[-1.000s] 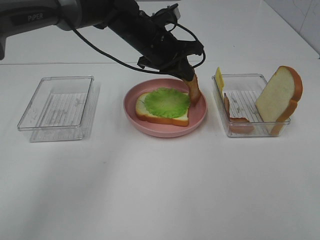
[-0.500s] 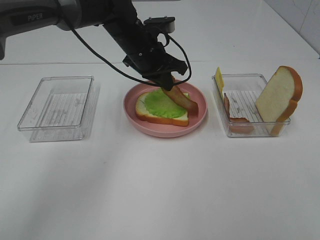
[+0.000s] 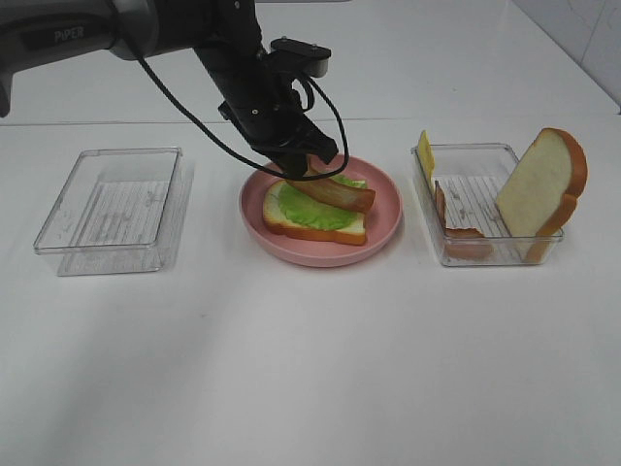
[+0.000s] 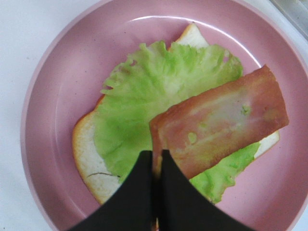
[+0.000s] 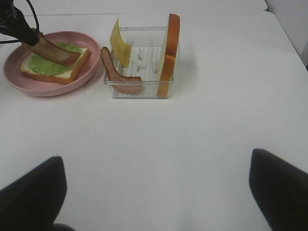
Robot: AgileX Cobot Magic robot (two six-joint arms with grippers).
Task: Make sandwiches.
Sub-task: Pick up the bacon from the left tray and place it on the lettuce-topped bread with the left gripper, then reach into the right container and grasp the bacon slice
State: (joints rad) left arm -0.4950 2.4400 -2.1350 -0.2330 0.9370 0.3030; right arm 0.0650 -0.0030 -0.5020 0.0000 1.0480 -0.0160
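Exterior high: up high, looking down over the whole table point(image 3: 310, 369), mid distance.
Left wrist: hard up over the pink plate point(image 4: 53, 72), looking straight down.
Right wrist: low, well back, facing across to the filled tray point(image 5: 144, 57).
Shared: plate and sandwich point(image 3: 301, 218) in all three.

Covered ends and cropped edges around the plate

In the left wrist view the left gripper point(image 4: 155, 159) has dark fingers point(image 4: 139, 192) that are cut off by the frame's edge. Pressed together, they cover the pinched end of the bacon strip point(image 4: 221, 120) and a corner of the bread slice point(image 4: 89, 163). Lettuce point(image 4: 154, 86) hides most of that slice's top, and the pink plate point(image 4: 53, 82) runs out of frame. In the high view the left arm point(image 3: 146, 29) is cropped and masks part of the plate's far rim. The right gripper point(image 5: 155, 156) shows only two blurred, cropped fingers point(image 5: 31, 195). The second bacon strip point(image 3: 464, 240) is plainly seen in the right wrist view at the tray's left wall, its curled shape clear.
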